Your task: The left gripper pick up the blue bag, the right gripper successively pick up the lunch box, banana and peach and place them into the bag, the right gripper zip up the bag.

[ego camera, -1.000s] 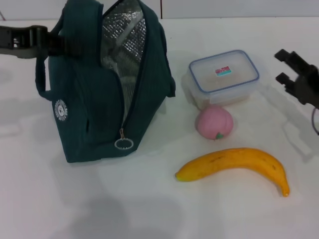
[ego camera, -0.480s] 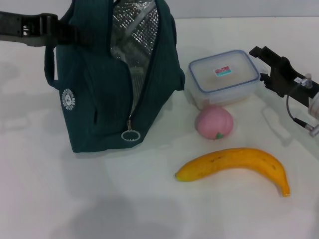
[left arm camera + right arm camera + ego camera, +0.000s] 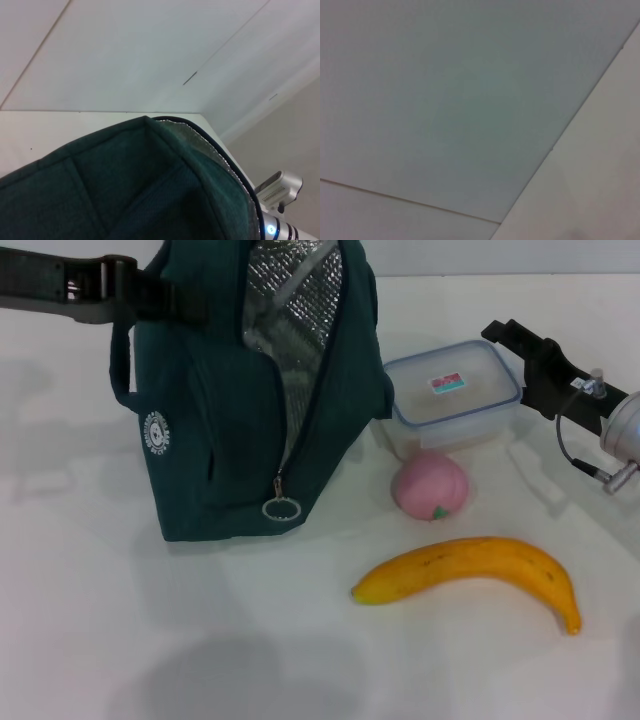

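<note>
The blue bag (image 3: 250,390) stands upright toward the far left part of the white surface (image 3: 200,640), its mouth unzipped and the silver foil lining (image 3: 300,330) exposed. It has shifted to the right since the earlier frames and its near side now almost touches the lunch box. The ring zipper pull (image 3: 281,508) hangs at the lower end of the opening; the white round logo (image 3: 155,432) faces the left edge.

The left gripper (image 3: 150,300) reaches in from the far left edge at the bag's upper side. It appears closed on the bag's handle strap, though the fingers themselves are hidden against the dark fabric. It has advanced to the right along with the bag. The left wrist view shows the bag's teal wall and foil rim close up.

The lunch box (image 3: 452,395) sits just right of the bag, lid on. The peach (image 3: 430,485) lies just in front of it, toward the near edge. The banana (image 3: 470,570) lies nearer still, apart from the peach. None of these three has moved.

The right gripper (image 3: 518,348) has come in from the right edge and now sits just beside the lunch box's far right corner. Its fingers are spread.
</note>
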You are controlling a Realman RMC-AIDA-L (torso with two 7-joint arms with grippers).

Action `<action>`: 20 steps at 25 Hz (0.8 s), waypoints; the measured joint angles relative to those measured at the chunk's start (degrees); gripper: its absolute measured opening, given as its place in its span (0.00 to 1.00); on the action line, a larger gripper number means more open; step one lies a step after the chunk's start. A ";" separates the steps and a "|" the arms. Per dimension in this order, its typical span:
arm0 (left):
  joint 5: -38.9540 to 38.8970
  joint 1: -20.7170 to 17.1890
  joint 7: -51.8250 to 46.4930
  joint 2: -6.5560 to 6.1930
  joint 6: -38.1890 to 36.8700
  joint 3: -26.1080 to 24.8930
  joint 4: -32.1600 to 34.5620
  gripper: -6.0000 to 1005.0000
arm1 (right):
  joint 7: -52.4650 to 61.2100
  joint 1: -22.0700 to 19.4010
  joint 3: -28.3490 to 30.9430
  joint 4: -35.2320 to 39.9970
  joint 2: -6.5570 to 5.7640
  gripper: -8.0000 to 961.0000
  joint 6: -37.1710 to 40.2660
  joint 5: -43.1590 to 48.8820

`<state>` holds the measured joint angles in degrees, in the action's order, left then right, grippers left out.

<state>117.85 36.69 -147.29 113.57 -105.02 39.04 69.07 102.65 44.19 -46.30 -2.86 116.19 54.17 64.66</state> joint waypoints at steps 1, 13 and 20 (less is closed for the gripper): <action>0.00 0.04 0.01 -0.02 0.00 0.00 -0.07 0.04 | 0.00 0.10 0.03 -0.01 0.00 0.90 -0.02 0.00; 0.00 -0.34 0.59 -0.25 0.00 -0.02 -0.26 0.04 | -0.83 -0.47 -0.90 1.73 0.00 0.90 1.11 0.32; 0.00 -0.49 1.04 -0.29 -0.07 -0.02 -0.35 0.04 | -1.36 -1.42 -1.77 3.39 0.00 0.64 2.28 0.55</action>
<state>117.85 36.20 -146.25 113.28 -105.09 39.02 68.72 101.29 42.77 -48.08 0.53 116.19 56.44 65.21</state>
